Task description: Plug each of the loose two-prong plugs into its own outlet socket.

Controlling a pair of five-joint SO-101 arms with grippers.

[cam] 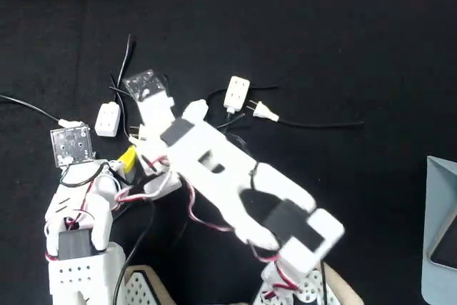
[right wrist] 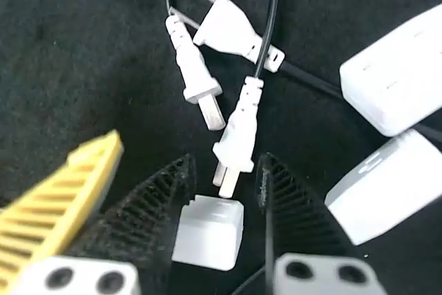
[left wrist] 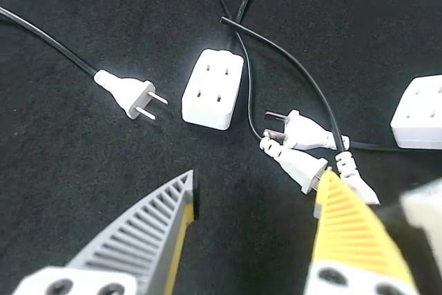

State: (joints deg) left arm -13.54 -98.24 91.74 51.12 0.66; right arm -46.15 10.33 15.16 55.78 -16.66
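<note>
Right jaws are part open above a white socket, plug prongs touching it.

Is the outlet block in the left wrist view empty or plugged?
Empty on its visible face: the outlet block shows all its slots bare, and the nearest plug lies apart from it, prongs exposed.

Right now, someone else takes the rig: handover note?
Left tool: open, empty, above the plugs.
Right tool: at the small socket block; part open, not gripping it. Nearest plug has its prongs at the block's face, seating unconfirmed.
Loose: cord plug beside the white outlet; far plug beside the second outlet; middle plug and upper plug by the right tool.
Done: nothing clearly seated. Left: every plug.
</note>
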